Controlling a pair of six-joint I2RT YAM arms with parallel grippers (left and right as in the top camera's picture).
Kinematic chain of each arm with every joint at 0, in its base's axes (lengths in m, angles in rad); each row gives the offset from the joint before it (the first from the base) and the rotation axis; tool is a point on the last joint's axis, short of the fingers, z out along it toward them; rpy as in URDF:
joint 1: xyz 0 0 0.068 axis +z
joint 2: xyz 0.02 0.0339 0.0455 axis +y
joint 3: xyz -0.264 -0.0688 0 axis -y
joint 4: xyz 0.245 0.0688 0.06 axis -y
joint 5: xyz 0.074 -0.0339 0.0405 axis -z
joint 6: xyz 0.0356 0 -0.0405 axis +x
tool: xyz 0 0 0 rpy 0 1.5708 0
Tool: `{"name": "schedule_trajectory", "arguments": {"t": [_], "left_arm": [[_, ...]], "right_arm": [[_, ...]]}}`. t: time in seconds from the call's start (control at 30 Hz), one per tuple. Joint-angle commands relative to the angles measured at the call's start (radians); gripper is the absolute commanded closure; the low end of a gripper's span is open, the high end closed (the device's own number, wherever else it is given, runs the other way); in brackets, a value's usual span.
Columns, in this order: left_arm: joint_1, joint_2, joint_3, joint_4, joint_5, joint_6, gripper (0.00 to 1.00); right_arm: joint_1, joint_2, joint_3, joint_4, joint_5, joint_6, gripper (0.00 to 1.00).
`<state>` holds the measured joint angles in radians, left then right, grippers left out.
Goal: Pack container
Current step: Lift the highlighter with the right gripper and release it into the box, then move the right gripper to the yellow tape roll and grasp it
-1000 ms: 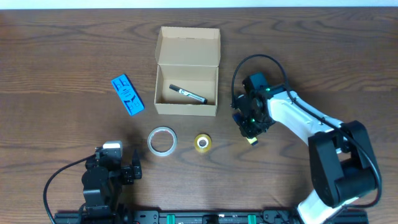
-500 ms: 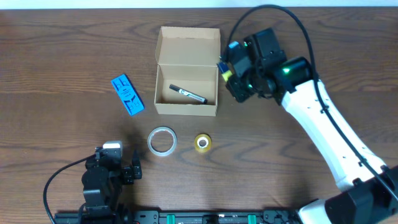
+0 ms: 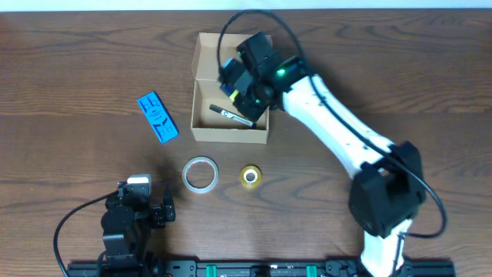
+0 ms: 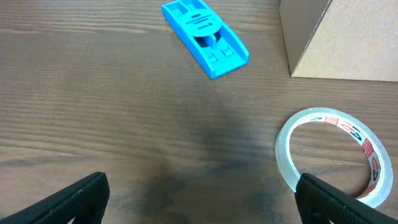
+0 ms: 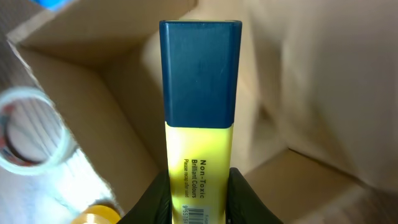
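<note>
One tan cardboard container (image 3: 231, 135) stands lid-up on the tabletop (image 3: 384, 61), directly beneath my right fingers (image 5: 199, 198). These are clamped on a yellow highlighter (image 5: 200, 149), its dark blue cap leading toward the container's inside. A black marker (image 3: 232, 116) lies on the floor there, just below them. My left fingers (image 4: 205, 208) are spread wide, gripping nothing. A clear tape roll (image 4: 333, 155) lies just ahead to their right, a blue plastic piece (image 4: 205, 37) farther ahead.
</note>
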<state>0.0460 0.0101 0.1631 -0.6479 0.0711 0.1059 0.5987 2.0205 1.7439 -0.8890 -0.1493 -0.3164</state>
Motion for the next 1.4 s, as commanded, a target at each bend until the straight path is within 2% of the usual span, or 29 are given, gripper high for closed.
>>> {"name": "schedule_trajectory", "arguments": {"t": [0.0,0.3,0.47,0.53,0.6,0.63,0.7,0.83,1.0,1.23,1.37], "left_arm": [[0.007,-0.006,-0.006,-0.002,0.0,0.01,0.05],[0.007,-0.006,-0.006,-0.002,-0.001,0.01,0.05],[0.007,-0.006,-0.006,-0.002,0.0,0.01,0.04],[0.007,-0.006,-0.006,-0.002,0.0,0.01,0.05],[0.007,-0.006,-0.006,-0.002,0.0,0.01,0.05],[0.007,-0.006,-0.006,-0.002,0.0,0.01,0.05],[0.007,-0.006,-0.006,-0.002,0.0,0.01,0.05],[0.007,-0.006,-0.006,-0.002,0.0,0.01,0.05],[0.007,-0.006,-0.006,-0.002,0.0,0.01,0.05],[0.007,-0.006,-0.006,-0.002,0.0,0.01,0.05],[0.007,-0.006,-0.006,-0.002,0.0,0.01,0.05]], "right_arm": [[0.021,0.039,0.026,-0.001,0.027,-0.101,0.96],[0.023,0.131,0.026,0.035,0.048,-0.154,0.93],[0.024,0.142,0.026,0.087,0.048,-0.153,0.74],[0.024,0.142,0.026,0.109,0.049,-0.153,0.7],[0.024,0.142,0.026,0.124,0.049,-0.153,0.57],[0.024,0.141,0.026,0.128,0.049,-0.153,0.45],[0.024,0.138,0.027,0.131,0.049,-0.153,0.36],[0.024,0.128,0.033,0.13,0.061,-0.137,0.35],[0.026,0.062,0.09,0.069,0.067,-0.066,0.3],[0.026,-0.157,0.122,-0.082,0.069,0.061,0.15],[0.023,-0.266,0.077,-0.198,0.111,0.153,0.16]]}}
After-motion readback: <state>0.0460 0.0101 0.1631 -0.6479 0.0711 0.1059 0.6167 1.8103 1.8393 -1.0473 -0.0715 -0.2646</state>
